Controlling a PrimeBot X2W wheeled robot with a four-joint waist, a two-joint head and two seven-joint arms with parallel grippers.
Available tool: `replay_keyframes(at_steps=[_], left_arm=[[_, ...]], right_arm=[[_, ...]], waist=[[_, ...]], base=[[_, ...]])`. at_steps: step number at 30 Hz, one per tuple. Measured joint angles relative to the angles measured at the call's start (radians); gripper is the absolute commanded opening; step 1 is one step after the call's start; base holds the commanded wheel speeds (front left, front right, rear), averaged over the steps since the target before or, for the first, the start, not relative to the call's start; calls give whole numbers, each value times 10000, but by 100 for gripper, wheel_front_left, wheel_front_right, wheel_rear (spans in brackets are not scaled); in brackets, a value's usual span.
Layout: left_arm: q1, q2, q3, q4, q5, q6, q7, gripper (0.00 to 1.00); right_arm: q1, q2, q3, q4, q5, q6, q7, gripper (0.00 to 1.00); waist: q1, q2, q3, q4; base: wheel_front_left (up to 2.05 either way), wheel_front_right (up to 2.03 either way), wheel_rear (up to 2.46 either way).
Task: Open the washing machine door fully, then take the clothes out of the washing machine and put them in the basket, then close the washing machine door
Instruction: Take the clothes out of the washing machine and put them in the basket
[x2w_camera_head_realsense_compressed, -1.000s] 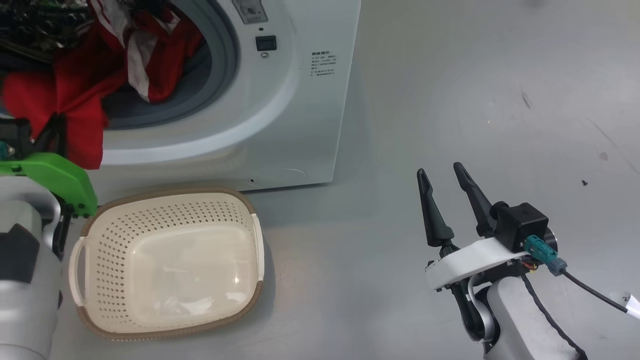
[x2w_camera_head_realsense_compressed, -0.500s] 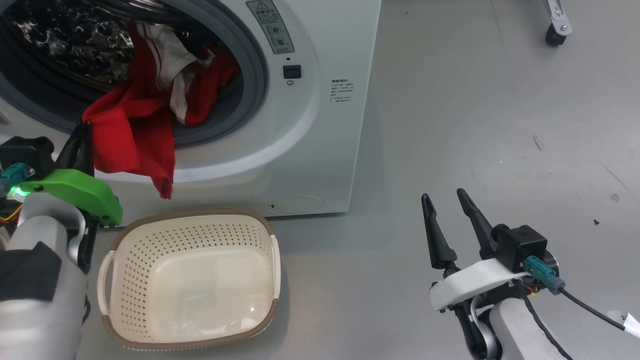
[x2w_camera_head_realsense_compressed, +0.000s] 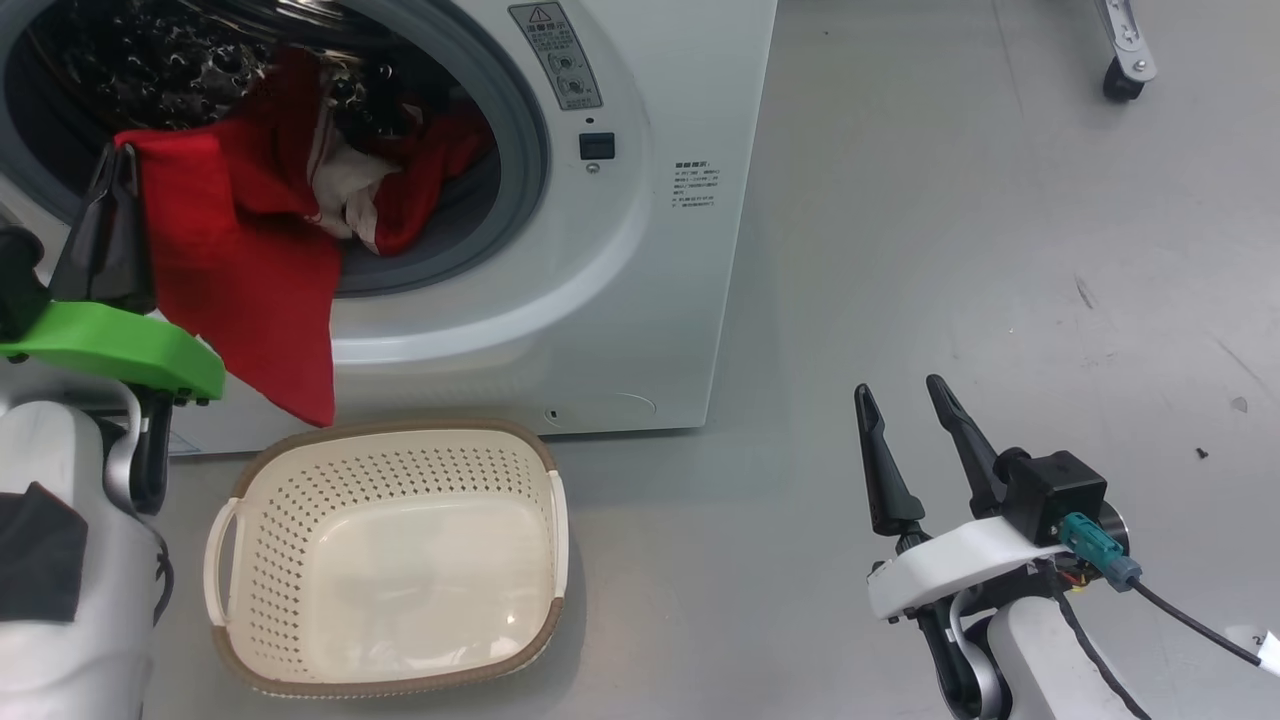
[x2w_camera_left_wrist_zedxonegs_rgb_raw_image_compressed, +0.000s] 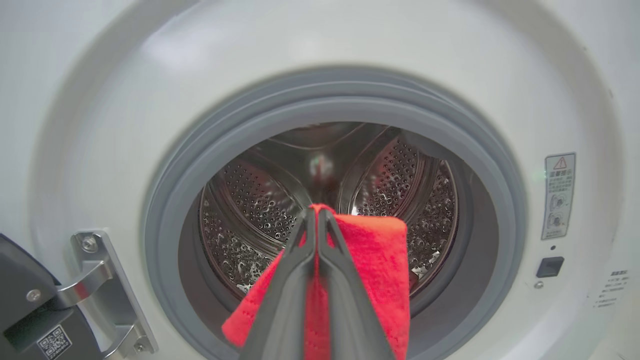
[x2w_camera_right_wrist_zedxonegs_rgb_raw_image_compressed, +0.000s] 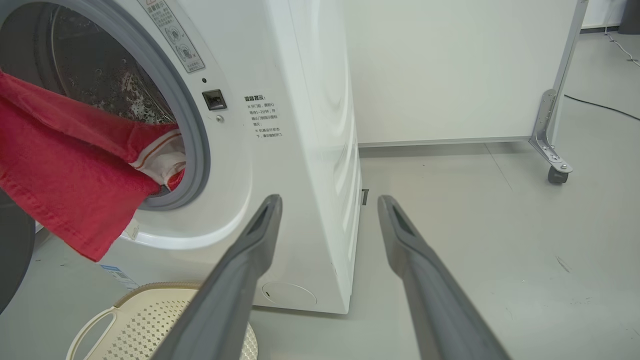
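The washing machine (x2w_camera_head_realsense_compressed: 660, 280) stands with its drum mouth (x2w_camera_left_wrist_zedxonegs_rgb_raw_image_compressed: 165, 235) uncovered. The dark edge of the washing machine door (x2w_camera_left_wrist_zedxonegs_rgb_raw_image_compressed: 25, 310) shows beside its hinge (x2w_camera_left_wrist_zedxonegs_rgb_raw_image_compressed: 100, 280). Red clothes (x2w_camera_head_realsense_compressed: 240, 260) with white trim spill out of the drum. My left gripper (x2w_camera_head_realsense_compressed: 118, 165) is shut on an upper corner of a red garment (x2w_camera_left_wrist_zedxonegs_rgb_raw_image_compressed: 380, 265), which hangs down in front of the machine, above the far rim of the basket (x2w_camera_head_realsense_compressed: 400, 432). The cream basket sits on the floor with nothing in it. My right gripper (x2w_camera_head_realsense_compressed: 898, 387) is open and holds nothing, low to the right of the machine.
A metal frame leg on a caster (x2w_camera_head_realsense_compressed: 1125, 75) stands at the far right. In the right wrist view a white panel (x2w_camera_right_wrist_zedxonegs_rgb_raw_image_compressed: 450, 65) stands behind the machine. Grey floor (x2w_camera_head_realsense_compressed: 950, 250) stretches to the right of the machine, with a few small specks.
The head camera has shifted. My left gripper has risen with the red garment, drawing more of it out of the drum. The right gripper holds its place, still open.
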Motion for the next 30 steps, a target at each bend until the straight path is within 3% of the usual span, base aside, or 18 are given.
replay_keyframes(at_steps=[14,30], left_arm=[[1080,-186,401,-2552,153,0,-13,0],[3156,-194,-491,-1074,221,-2,466,0]], right_arm=[[43,6,-71,-36,-81,23,0,100],[44,15,196,-63,-257,102,0,100]], waist=[[0,0,46,145],[0,0,600,-131]], base=[[0,0,0],[0,0,0]])
